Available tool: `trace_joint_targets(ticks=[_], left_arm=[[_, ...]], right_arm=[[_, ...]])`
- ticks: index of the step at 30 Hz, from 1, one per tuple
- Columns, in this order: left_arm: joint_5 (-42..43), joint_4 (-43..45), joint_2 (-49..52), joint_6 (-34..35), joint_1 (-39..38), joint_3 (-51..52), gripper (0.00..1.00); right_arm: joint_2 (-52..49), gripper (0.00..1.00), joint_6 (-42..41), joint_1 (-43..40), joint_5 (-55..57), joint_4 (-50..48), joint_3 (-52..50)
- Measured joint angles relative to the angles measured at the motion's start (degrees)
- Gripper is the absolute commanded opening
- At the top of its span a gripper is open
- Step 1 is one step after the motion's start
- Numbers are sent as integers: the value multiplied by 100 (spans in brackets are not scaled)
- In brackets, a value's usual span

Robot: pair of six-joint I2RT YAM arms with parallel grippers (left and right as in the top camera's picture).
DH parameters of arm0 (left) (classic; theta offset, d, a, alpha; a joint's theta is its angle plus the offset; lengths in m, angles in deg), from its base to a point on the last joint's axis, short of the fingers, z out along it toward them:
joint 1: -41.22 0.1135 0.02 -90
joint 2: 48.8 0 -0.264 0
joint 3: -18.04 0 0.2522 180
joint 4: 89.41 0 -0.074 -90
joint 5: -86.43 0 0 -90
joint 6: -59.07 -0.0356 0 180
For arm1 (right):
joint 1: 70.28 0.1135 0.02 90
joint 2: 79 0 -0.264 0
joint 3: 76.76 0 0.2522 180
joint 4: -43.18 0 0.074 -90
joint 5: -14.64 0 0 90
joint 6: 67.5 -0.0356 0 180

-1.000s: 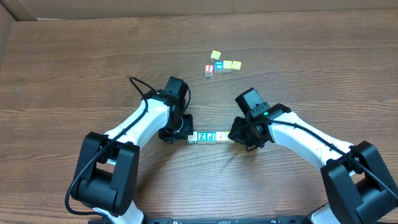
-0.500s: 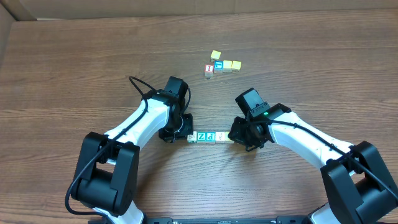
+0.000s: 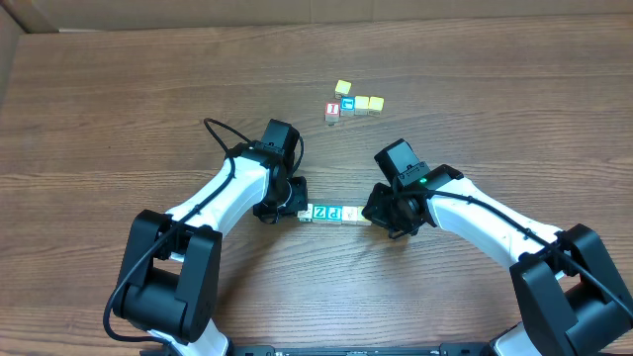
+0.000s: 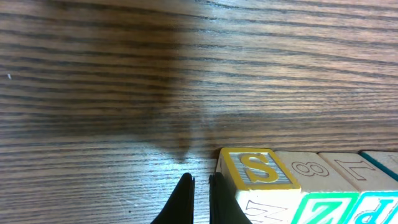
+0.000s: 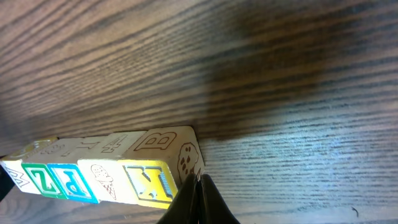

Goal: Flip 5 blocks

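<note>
Five blocks lie in one tight row between my two grippers. In the overhead view they read whitish, green Z, blue P, whitish, cream. My left gripper is shut, and its tip rests against the row's left end block, whose far face shows a yellow S. My right gripper is shut too. Its tip touches the right end block, which has a yellow K face. Neither gripper holds anything.
A separate cluster sits farther back: a red-letter cube, a blue-letter cube and three yellow cubes. The wooden table extends all around. A cable loops off the left arm.
The row of blocks and the shut left gripper tip have shifted slightly toward the far side of the table. The grippers' states are unchanged.
</note>
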Motion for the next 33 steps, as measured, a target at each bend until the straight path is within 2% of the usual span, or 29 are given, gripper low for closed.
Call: trace_joint_targets(ticks=[12, 33], left_arm=[[-79, 15, 0, 0, 0, 0, 4], [-125, 337, 0, -164, 4, 0, 4]], right_arm=[[0, 4, -68, -7, 107, -236, -11], [0, 4, -85, 17, -31, -79, -11]])
